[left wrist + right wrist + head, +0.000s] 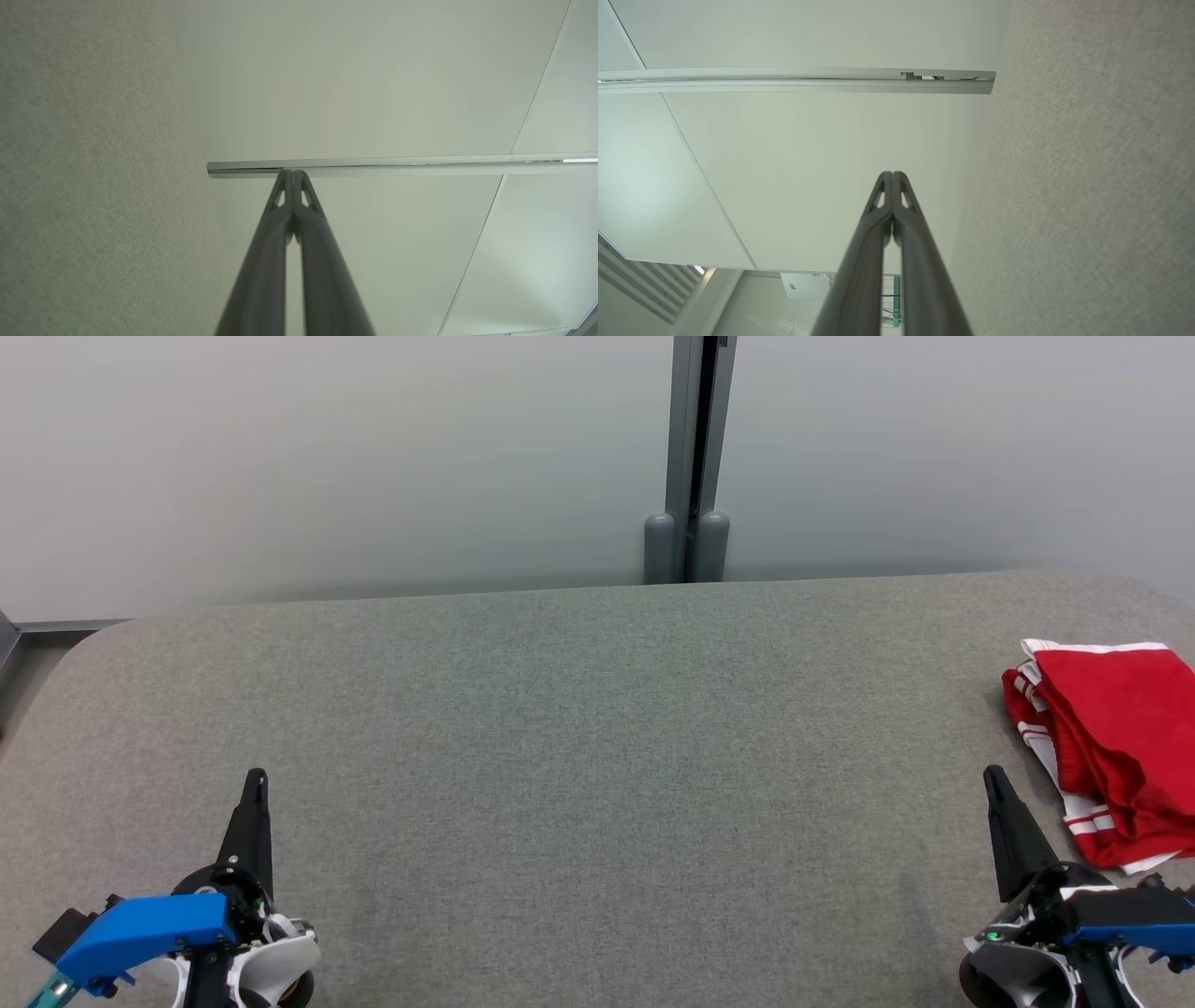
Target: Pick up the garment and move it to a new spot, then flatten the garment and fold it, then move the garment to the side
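Note:
The garment [1116, 737] is red with white stripes and trim, lying folded in a heap at the right edge of the grey felt table [597, 756]. My right gripper [993, 777] stands shut near the table's front right, just left of the garment and apart from it. Its two dark fingers meet at the tip in the right wrist view, right gripper [892, 174]. My left gripper [257, 777] is shut at the front left, far from the garment, holding nothing. In the left wrist view the left gripper [293, 172] has its fingers pressed together.
A pale wall panel with a grey vertical post [691, 457] stands behind the table's far edge. The table's rounded left corner [84, 644] borders a strip of floor. A metal rail [402, 164] crosses the left wrist view, and a rail [794, 80] crosses the right wrist view.

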Tool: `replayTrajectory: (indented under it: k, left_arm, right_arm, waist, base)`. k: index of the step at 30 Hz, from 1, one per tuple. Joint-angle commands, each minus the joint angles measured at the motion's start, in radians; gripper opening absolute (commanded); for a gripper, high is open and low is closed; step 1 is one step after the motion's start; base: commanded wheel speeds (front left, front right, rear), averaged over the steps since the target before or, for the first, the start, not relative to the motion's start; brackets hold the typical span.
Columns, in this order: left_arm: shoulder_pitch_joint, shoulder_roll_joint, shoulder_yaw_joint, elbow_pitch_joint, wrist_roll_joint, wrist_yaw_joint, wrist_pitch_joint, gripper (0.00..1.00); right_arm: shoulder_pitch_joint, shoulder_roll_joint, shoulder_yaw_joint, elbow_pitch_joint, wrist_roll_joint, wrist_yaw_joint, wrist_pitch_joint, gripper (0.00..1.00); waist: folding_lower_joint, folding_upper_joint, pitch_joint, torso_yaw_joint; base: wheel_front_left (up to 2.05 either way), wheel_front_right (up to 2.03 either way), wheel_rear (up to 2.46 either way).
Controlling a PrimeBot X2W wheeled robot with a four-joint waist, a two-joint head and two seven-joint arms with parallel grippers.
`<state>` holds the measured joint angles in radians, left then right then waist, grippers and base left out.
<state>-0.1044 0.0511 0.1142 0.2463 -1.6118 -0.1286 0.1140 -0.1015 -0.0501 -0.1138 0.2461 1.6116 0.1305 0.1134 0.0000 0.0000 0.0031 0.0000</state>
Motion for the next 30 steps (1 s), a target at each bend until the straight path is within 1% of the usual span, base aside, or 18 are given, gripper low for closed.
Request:
replayTrajectory:
  k: [1, 30]
  left_arm:
    - [-0.009, -0.002, 0.002, -0.004, -0.002, -0.004, 0.004, 0.00]
    - [-0.009, -0.002, 0.001, -0.004, -0.002, -0.004, 0.004, 0.00]
  right_arm:
    - [-0.013, 0.001, -0.002, -0.003, 0.003, 0.000, 0.003, 0.00]
    - [-0.013, 0.001, -0.002, -0.003, 0.003, 0.000, 0.003, 0.00]
  waist:
    - [0.0000, 0.0000, 0.000, 0.000]
    - [0.0000, 0.0000, 0.000, 0.000]
  base:
    - [0.00, 0.00, 0.00]
    - [0.00, 0.00, 0.00]
